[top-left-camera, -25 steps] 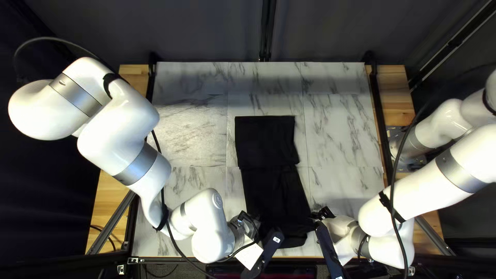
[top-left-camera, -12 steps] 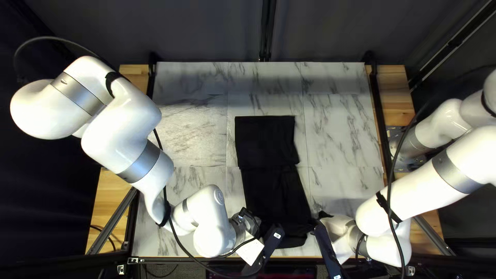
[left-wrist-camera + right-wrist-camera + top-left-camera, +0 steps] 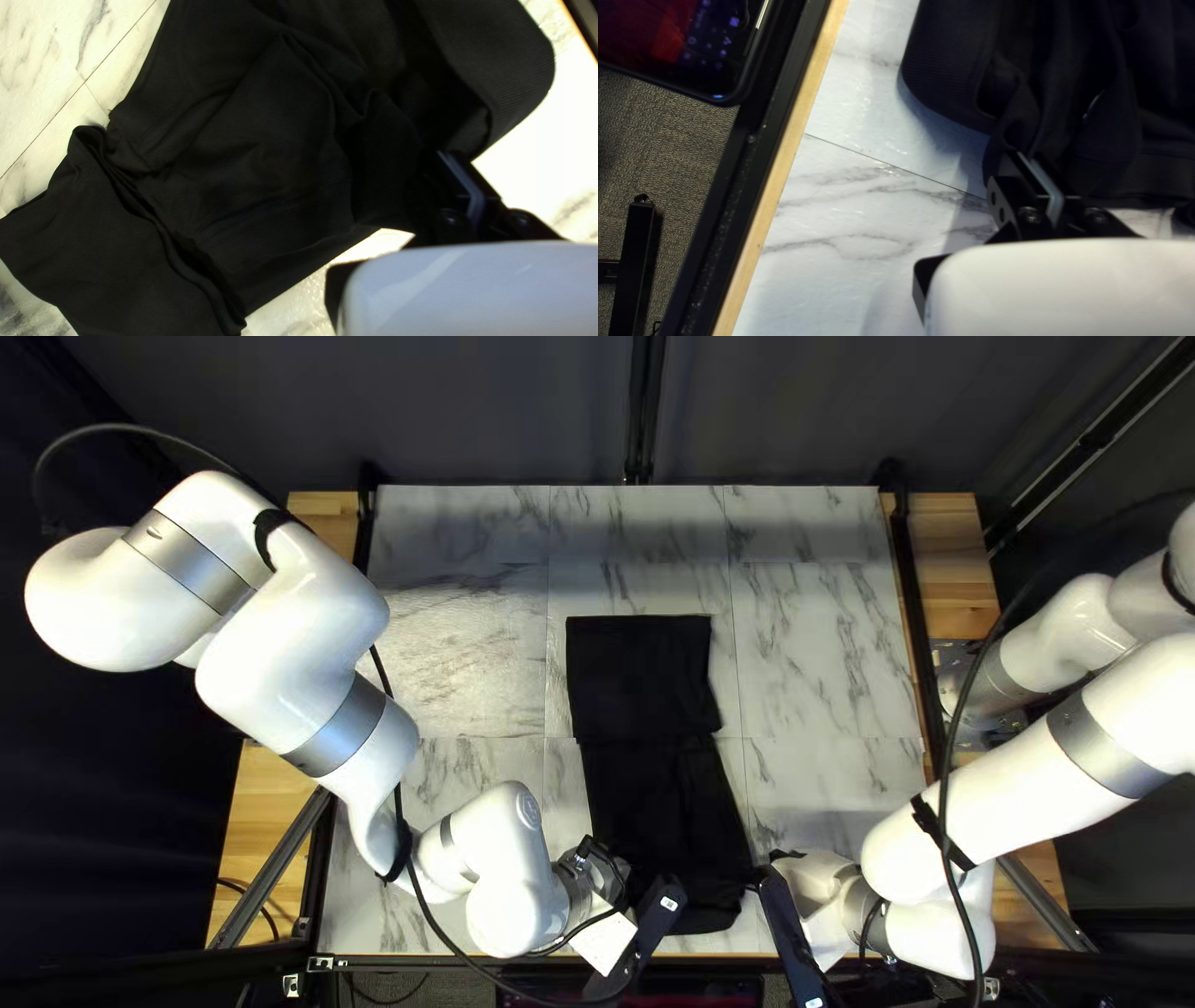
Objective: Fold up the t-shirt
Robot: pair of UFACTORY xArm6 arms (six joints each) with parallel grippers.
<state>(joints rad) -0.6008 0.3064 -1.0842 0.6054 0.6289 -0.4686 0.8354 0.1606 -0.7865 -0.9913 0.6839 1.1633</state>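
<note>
The black t-shirt (image 3: 660, 797) lies lengthwise down the middle of the table, its far part a flat rectangle. At its near end, my left gripper (image 3: 630, 884) is at the left edge and my right gripper (image 3: 757, 874) at the right edge. In the left wrist view, my left gripper (image 3: 443, 158) is shut on bunched black cloth (image 3: 274, 143) beside the ribbed collar (image 3: 511, 68). The right wrist view shows my right gripper (image 3: 1022, 159) shut on a fold of the shirt (image 3: 1070, 93), with ribbed cloth just ahead. The fingertips are partly hidden in cloth.
Marble-patterned tabletop (image 3: 461, 622) shows on both sides of the shirt and beyond it. A wooden strip and black rail (image 3: 732, 186) run along the near edge, with a dark screen (image 3: 679, 43) beyond them. Cables hang along both arms.
My left arm has shifted slightly right. The right gripper's dark finger parts, spread wider a second ago, have drawn together at the shirt's edge. The shirt has barely moved.
</note>
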